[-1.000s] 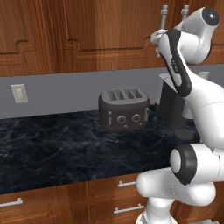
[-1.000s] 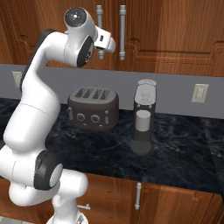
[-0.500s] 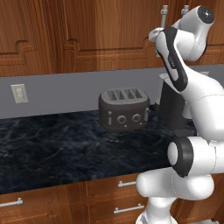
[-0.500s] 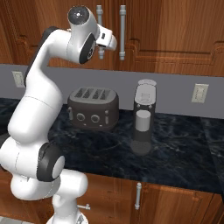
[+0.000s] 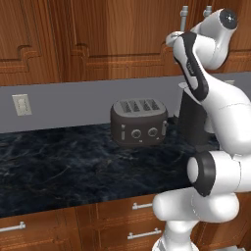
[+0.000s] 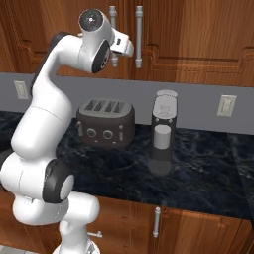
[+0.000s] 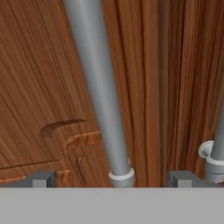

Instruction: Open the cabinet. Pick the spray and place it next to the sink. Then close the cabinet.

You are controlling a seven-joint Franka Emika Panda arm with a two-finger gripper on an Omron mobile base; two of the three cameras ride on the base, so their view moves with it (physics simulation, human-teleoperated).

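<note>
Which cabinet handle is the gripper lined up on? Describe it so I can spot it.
Above the toaster, two wall cabinet doors meet, each with a vertical silver bar. It is the left bar, running up between the open gripper fingertips; its twin sits right of the seam.

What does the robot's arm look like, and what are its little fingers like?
The arm is smooth glossy white, made of fat rounded tube pieces. Its joints are dark bands, and one round dark cap sits on top like an eye. A dark stripe runs along one piece. The fingertips are small, square, dark grey blocks.
</note>
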